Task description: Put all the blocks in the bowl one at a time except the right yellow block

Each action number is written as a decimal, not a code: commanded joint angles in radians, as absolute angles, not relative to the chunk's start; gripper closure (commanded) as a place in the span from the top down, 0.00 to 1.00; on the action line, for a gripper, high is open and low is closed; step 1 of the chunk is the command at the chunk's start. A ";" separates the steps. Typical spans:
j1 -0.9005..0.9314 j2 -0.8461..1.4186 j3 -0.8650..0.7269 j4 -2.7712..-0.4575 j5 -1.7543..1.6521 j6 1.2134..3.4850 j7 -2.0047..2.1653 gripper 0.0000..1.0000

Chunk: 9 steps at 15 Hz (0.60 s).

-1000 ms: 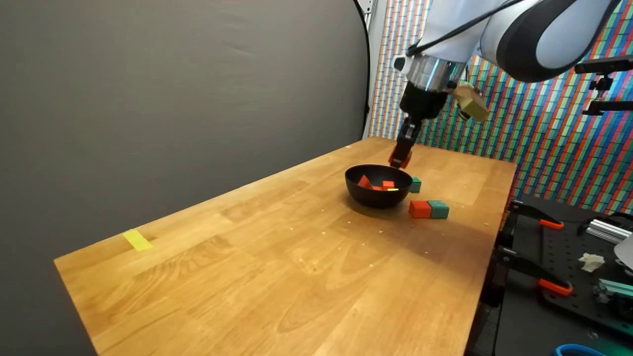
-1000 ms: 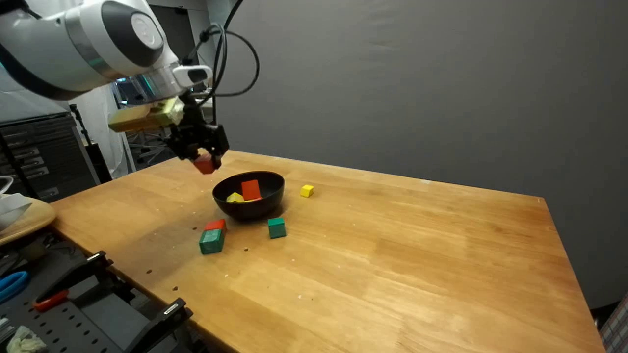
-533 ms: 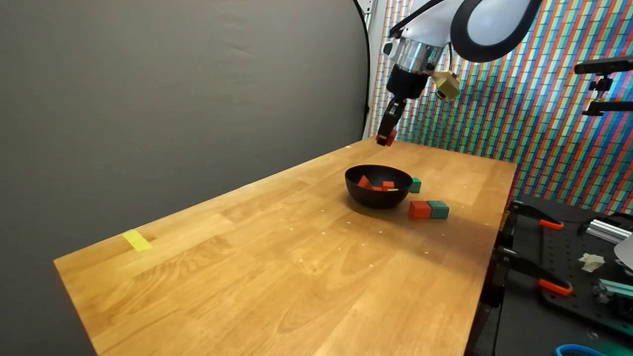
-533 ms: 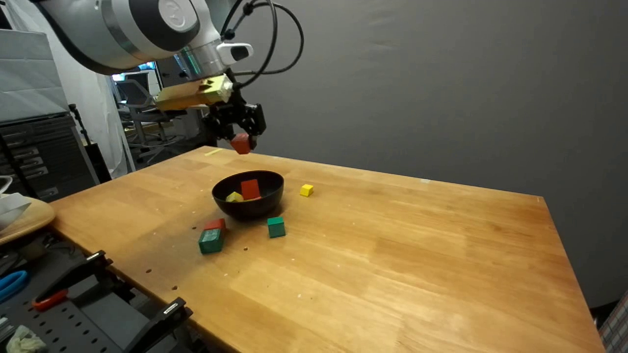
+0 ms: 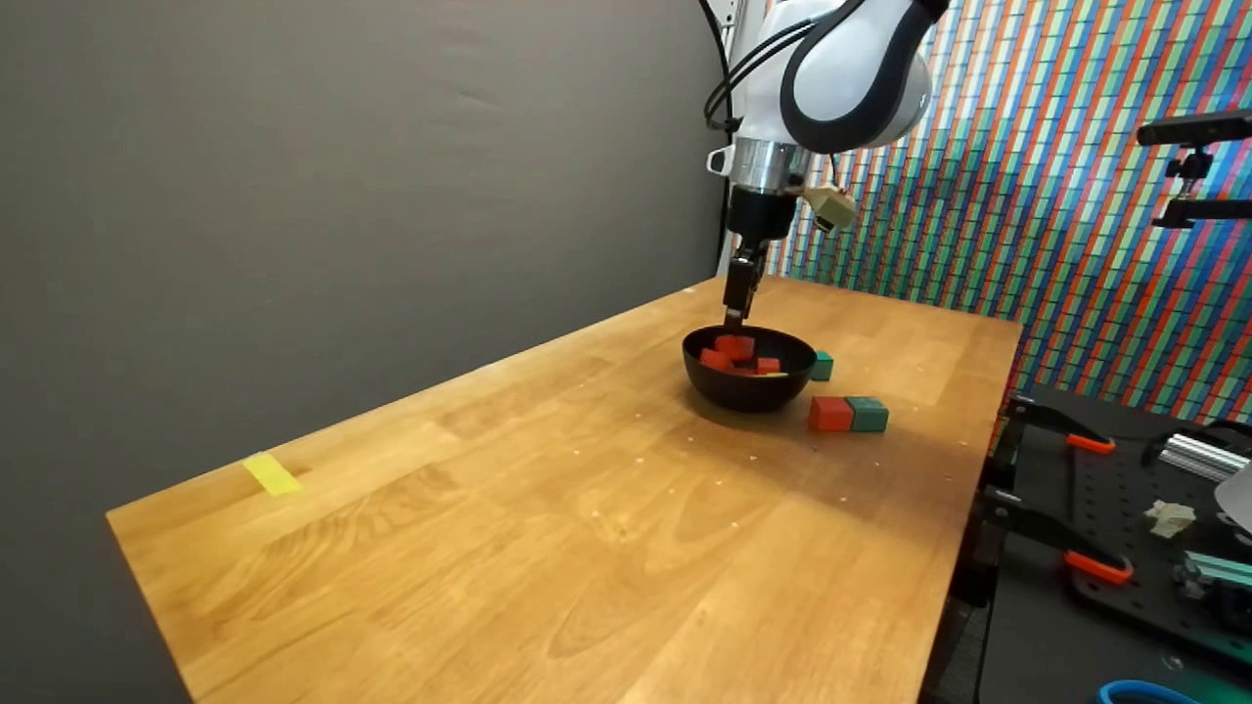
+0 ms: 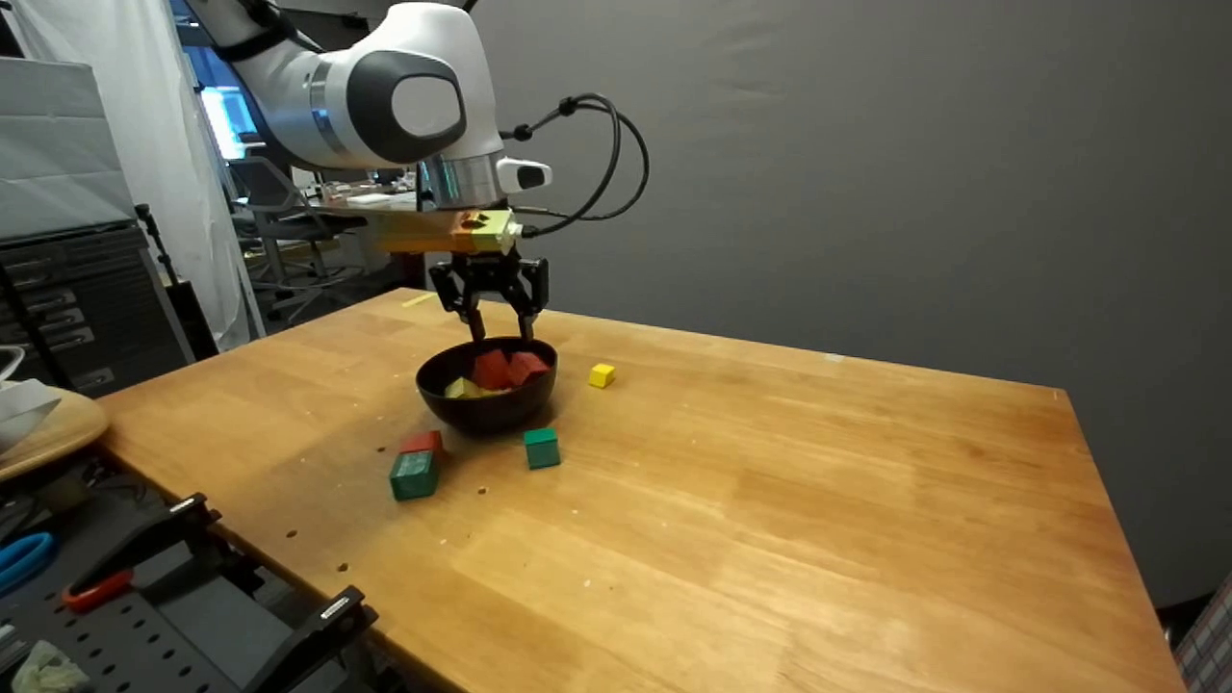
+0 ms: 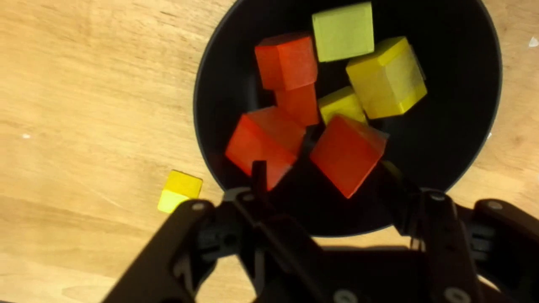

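Bowl (image 6: 481, 416) stands below my hand (image 6: 502, 333), whose fingers (image 6: 526, 324) are spread apart. In the wrist view I look down on several red blocks (image 7: 261, 143) and yellow blocks (image 7: 374, 86) lying inside it. One yellow block (image 6: 602, 375), near the bowl on the tabletop (image 6: 818, 500), shows in that view and in an exterior view. Two green blocks (image 6: 542, 450) and one more red block (image 5: 830, 415), which touches one of them, show only in both exterior views.
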State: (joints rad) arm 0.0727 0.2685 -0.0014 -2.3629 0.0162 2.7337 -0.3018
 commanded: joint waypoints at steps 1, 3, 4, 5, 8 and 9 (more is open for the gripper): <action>0.065 0.190 0.007 -2.414 -0.047 2.714 -0.216 0.98; 0.057 0.119 0.002 -2.460 -0.036 2.691 -0.148 1.00; 0.050 0.087 0.003 -2.484 -0.015 2.686 -0.113 1.00; 0.043 0.049 -0.002 -2.510 0.001 2.668 -0.074 1.00; 0.011 -0.038 -0.030 -2.578 0.008 2.632 0.025 1.00; -0.003 -0.059 -0.042 -2.598 -0.002 2.629 0.061 0.99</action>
